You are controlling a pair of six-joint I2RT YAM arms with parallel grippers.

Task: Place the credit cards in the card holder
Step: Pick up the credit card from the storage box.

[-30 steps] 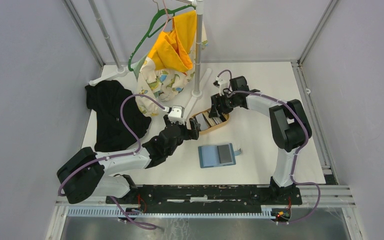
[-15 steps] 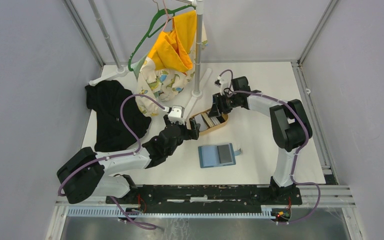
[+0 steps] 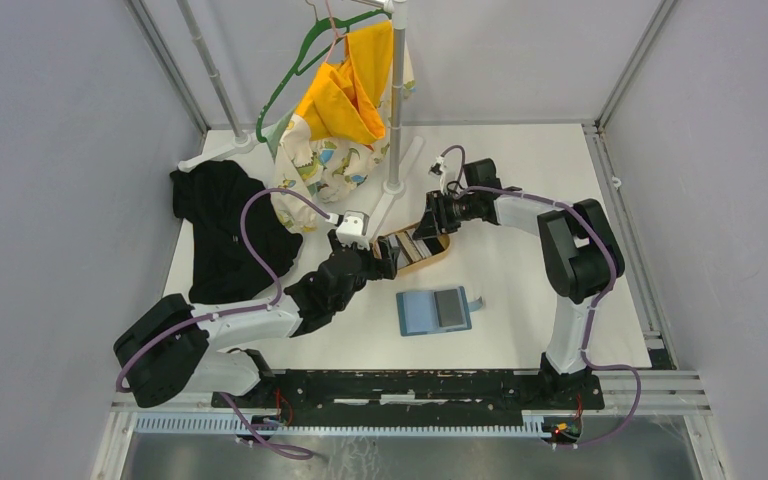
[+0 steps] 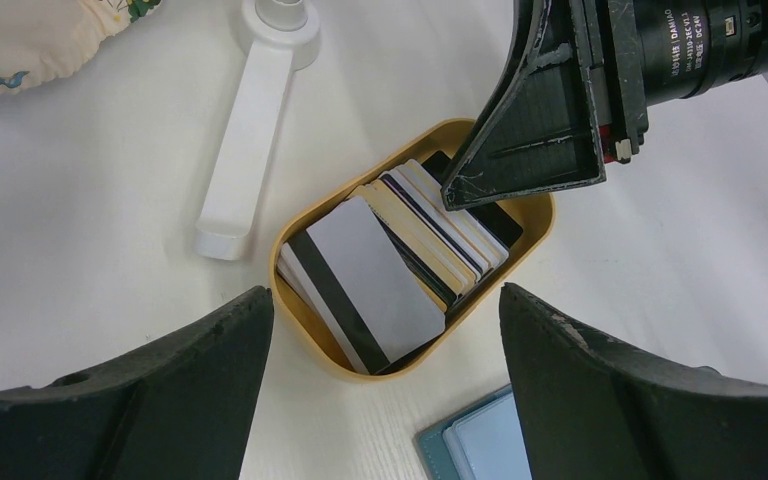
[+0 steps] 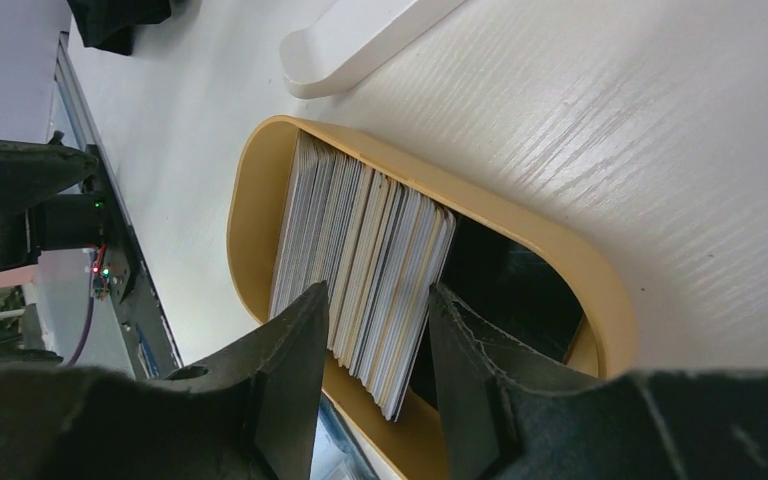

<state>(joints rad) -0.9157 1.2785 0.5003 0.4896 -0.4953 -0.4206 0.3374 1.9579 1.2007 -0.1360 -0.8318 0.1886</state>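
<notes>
The credit cards stand packed on edge in an oval tan tray at mid-table. My right gripper reaches down into the tray's far end, and its open jaws straddle part of the card stack, with a few cards left outside the left finger. My left gripper hovers wide open and empty over the tray's near end. The teal card holder lies open and flat on the table just in front of the tray, and its corner shows in the left wrist view.
A white clothes-rack foot lies just behind the tray, with its pole carrying a yellow garment and a patterned bag. A black cloth is heaped at the left.
My right gripper has dipped into the tray and its jaws have narrowed around the cards. The tray has shifted slightly toward the left arm, which has hardly moved.
</notes>
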